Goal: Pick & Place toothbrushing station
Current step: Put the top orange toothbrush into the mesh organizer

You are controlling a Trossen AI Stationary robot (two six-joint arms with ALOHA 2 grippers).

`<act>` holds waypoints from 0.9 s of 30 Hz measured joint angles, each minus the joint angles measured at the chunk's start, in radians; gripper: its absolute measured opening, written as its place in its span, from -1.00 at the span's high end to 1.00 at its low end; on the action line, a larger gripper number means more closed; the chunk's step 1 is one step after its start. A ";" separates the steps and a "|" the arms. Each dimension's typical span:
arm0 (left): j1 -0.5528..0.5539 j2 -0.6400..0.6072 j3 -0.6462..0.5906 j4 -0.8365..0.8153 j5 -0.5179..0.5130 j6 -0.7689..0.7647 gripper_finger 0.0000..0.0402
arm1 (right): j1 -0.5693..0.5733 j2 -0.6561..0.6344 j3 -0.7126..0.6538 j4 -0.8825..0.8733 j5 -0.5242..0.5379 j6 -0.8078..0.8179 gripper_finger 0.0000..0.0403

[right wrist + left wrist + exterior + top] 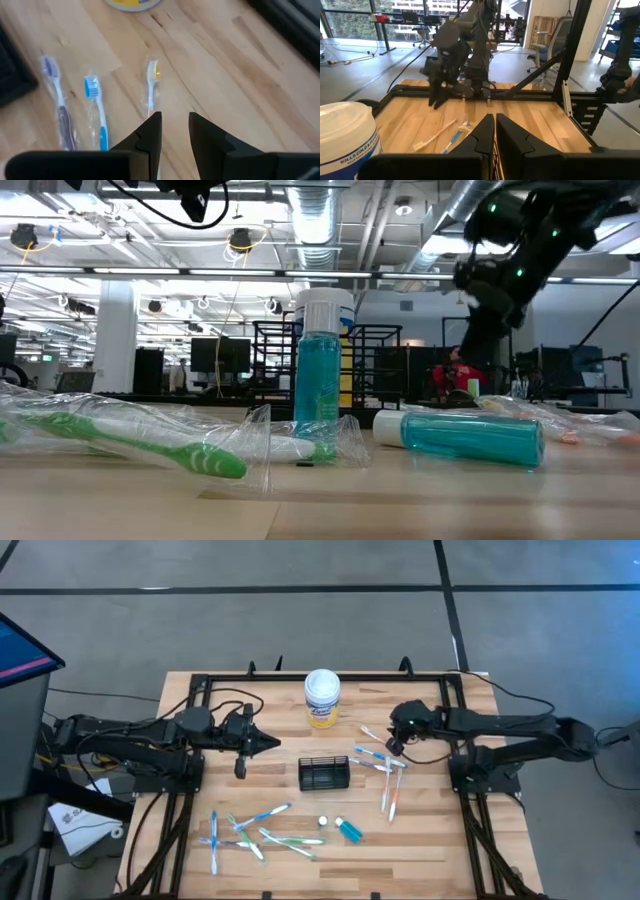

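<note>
The toothbrushing station, a small black wire-mesh caddy [323,773], stands on its base at the table's middle, and no gripper touches it. To its left my left gripper [272,743] hangs level above the table, shut on nothing [495,119]. To its right my right gripper [395,747] slants down over a row of wrapped toothbrushes [378,760]. Its fingers [175,119] are a little apart with nothing between them. An orange-headed toothbrush [151,82] lies just ahead of one fingertip, beside a blue one [95,107] and a purple one [56,97].
A white-lidded round canister [322,698] stands behind the caddy. More wrapped toothbrushes [255,830] lie at the near left. Two small teal bottles [347,830], one upright [322,380] and one lying [470,435], are near the front edge. A black frame [200,685] rims the table.
</note>
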 joint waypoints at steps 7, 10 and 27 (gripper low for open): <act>0.000 0.000 0.000 0.006 -0.005 0.000 0.94 | -0.051 0.166 -0.024 0.125 -0.102 -0.062 0.56; 0.000 0.000 0.000 0.007 -0.005 0.000 0.94 | -0.050 0.234 -0.025 0.189 -0.108 -0.097 0.56; 0.000 0.000 0.001 0.014 -0.005 0.000 0.94 | -0.055 0.319 -0.023 0.311 -0.178 -0.137 0.56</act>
